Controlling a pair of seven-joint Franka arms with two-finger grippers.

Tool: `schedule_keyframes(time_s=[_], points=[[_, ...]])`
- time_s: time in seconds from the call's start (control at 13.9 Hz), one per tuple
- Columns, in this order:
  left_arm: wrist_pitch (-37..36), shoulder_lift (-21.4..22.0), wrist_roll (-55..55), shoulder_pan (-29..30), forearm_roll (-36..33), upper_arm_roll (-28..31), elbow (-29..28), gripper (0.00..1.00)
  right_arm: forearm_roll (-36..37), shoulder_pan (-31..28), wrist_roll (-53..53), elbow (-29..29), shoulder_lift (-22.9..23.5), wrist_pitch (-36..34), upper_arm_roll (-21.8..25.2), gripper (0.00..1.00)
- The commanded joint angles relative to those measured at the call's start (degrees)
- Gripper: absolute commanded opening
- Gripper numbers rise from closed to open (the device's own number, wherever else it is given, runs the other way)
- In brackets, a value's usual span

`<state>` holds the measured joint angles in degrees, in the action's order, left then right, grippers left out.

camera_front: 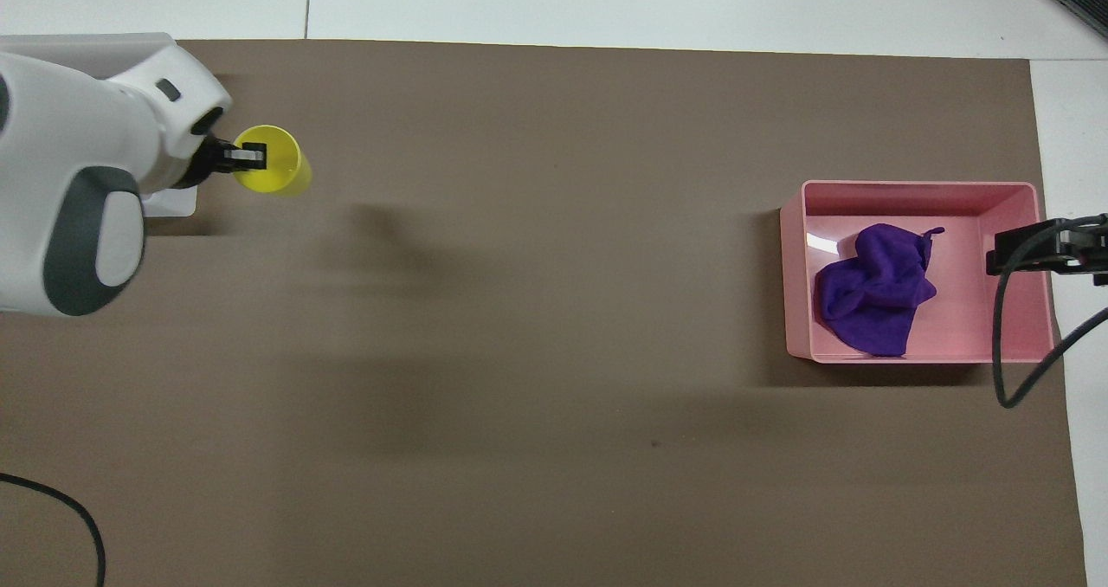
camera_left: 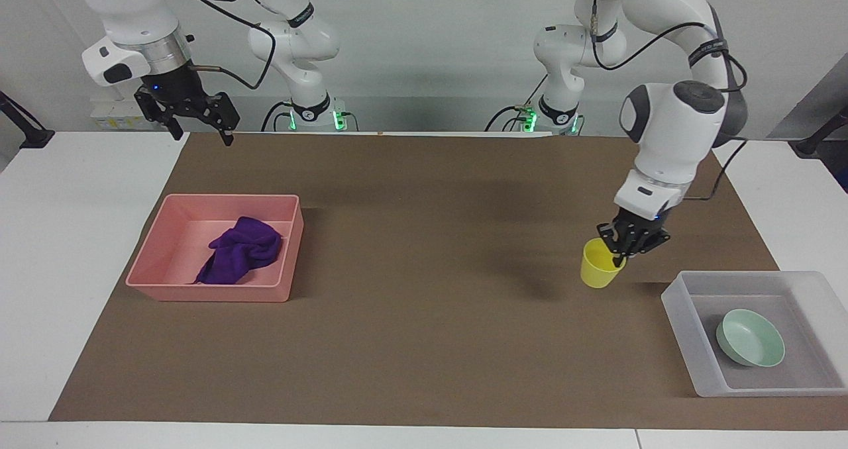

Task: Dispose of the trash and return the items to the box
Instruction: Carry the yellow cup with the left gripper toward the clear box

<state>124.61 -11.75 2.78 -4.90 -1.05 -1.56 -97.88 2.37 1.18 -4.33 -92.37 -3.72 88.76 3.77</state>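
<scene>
The yellow cup (camera_left: 599, 265) hangs tilted just above the brown mat, close to the translucent box (camera_left: 681, 326). My left gripper (camera_left: 620, 255) is shut on the cup's rim (camera_front: 260, 130), one finger inside it. The pale green bowl (camera_left: 752, 338) lies in the box; in the overhead view my left arm hides the bowl and most of the box (camera_front: 86, 43). The purple cloth (camera_left: 240, 250) lies crumpled in the pink tray (camera_left: 212, 294) toward the right arm's end. My right gripper (camera_left: 201, 131) waits open in the air above the pink tray.
A brown mat (camera_left: 424, 316) covers most of the white table (camera_left: 73, 250). The right arm's black cable (camera_front: 1008, 345) hangs over the pink tray's edge in the overhead view. The left arm's shadow falls on the mat near the cup.
</scene>
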Motion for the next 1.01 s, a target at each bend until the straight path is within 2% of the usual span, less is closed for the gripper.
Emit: schedule_keyframes(time_s=[0.0,0.22,0.43,0.58,0.79,0.94], points=[[-5.2,-5.5,-5.7,5.8,-0.3,-0.8,10.1,0.0,-1.1,-0.7,1.3,-1.5,-1.1,1.0,-0.2,1.0],[-4.5,-6.4,-12.8,12.7,2.7,-0.8,12.0,0.0,-1.1,-0.7,1.3,-1.5,-1.1,0.9,-0.2,1.0],[-4.5,-9.5,-16.7,17.8,3.5,-0.9,16.5,0.0,-1.1,-0.7,1.3,-1.5,-1.1,0.8,-0.2,1.0],[-4.6,-12.7,-18.8,20.5,3.6,-1.1,20.6,0.0,-1.1,-0.7,1.3,-1.5,-1.1,0.8,-0.2,1.0],[-4.9,-20.1,-19.7,25.1,3.8,-3.8,28.3,0.0,-1.1,-0.6,1.3,-1.5,-1.1,0.8,-0.2,1.0],[-4.4,-22.5,-20.4,28.0,3.9,-5.9,29.9,0.0,-1.1,-0.6,1.3,-1.5,-1.2,0.8,-0.2,1.0]])
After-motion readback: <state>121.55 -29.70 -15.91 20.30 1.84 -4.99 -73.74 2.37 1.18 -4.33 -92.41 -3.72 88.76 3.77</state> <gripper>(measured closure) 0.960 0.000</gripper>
